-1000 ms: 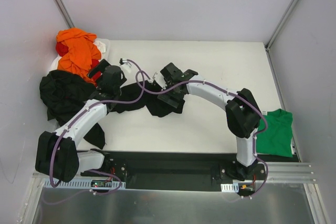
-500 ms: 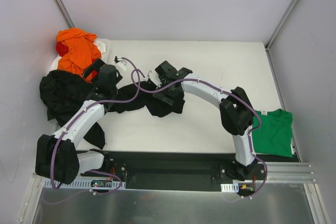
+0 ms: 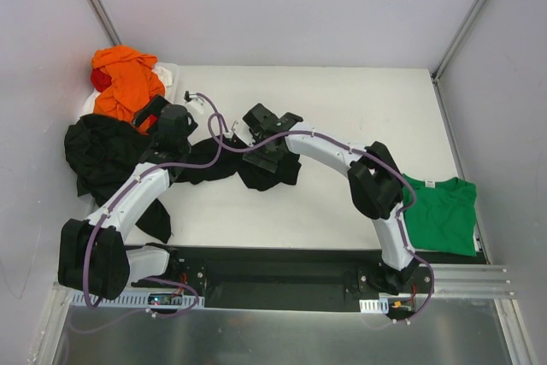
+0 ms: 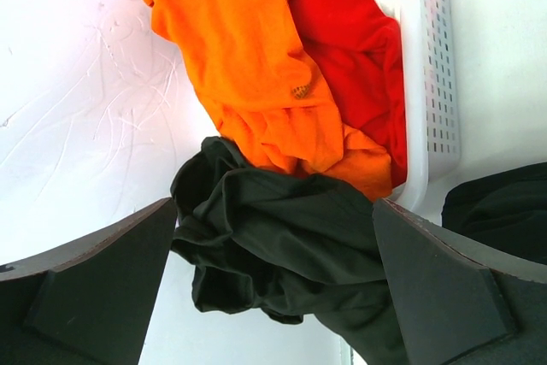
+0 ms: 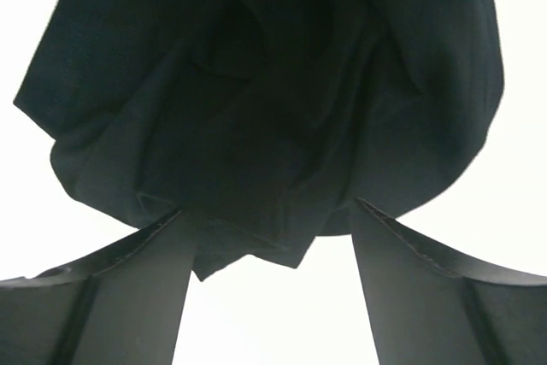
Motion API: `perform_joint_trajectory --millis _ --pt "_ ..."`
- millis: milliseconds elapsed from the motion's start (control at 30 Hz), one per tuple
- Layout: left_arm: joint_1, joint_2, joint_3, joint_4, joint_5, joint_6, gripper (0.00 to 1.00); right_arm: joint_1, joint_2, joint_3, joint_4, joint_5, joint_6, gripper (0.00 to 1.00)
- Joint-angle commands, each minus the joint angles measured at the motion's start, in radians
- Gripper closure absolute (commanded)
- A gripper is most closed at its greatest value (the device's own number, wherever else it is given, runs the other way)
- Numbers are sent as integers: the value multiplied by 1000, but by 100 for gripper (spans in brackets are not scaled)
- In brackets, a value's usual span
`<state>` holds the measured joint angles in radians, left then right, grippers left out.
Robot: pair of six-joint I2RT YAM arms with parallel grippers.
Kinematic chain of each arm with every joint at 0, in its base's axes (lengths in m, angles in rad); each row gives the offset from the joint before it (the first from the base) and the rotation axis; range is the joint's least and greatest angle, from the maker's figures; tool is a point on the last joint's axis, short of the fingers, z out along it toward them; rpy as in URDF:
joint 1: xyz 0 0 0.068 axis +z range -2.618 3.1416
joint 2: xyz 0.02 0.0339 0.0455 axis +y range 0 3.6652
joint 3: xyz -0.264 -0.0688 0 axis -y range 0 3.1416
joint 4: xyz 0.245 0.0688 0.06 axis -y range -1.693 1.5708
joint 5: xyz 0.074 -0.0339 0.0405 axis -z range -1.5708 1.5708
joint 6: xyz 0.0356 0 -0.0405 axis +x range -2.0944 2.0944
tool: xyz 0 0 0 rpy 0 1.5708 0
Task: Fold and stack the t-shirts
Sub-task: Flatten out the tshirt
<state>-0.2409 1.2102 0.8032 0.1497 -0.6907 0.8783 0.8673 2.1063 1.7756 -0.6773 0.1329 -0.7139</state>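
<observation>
On the table (image 3: 359, 117), the crumpled black t-shirt (image 5: 256, 83) lay directly beneath my right gripper (image 5: 269, 228), whose jaws stood apart astride a bunched fold, pinching nothing that I could see. My left gripper (image 4: 272, 211) hung fully open and empty above a heap of black cloth (image 4: 273, 262), with the orange t-shirt (image 4: 239, 49) just beyond it. Closing on that thick bunch risked catching several layers, so the shirt might lift twisted.
</observation>
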Motion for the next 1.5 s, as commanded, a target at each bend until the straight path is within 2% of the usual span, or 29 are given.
perform_joint_trajectory --millis 0,200,300,333,400,667,800,1033,1233,1400,1433,1467 --pt "-6 -5 7 90 11 -9 1 35 37 39 -30 -16 -27 28" --pt "-6 -20 -9 91 7 1 1 35 43 45 -21 8 -51 46" --pt "-6 -20 -19 93 8 -2 1 33 46 47 -22 10 -56 65" --pt "-6 -18 -21 93 8 -4 1 35 47 47 -22 14 -56 82" --pt "-6 -14 -27 93 7 -6 1 35 49 41 -22 31 -53 99" --pt "-6 -23 -38 93 16 -12 1 27 -29 -85 -15 134 -71 99" --pt "-5 -32 -39 91 23 -16 1 -11 -119 -220 -10 229 -70 99" --pt "-6 -18 -58 91 37 -50 1 -83 -245 -367 -13 304 -62 99" --pt "-8 -3 -62 83 53 -75 1 -128 -295 -400 -21 372 -78 99" --pt "-8 3 -75 83 54 -79 1 -151 -301 -357 -59 373 -69 99" --pt "-8 5 -78 83 54 -79 0 -151 -298 -344 -74 363 -58 98" --pt "-8 8 -79 83 54 -79 1 -151 -292 -329 -105 349 -50 93"
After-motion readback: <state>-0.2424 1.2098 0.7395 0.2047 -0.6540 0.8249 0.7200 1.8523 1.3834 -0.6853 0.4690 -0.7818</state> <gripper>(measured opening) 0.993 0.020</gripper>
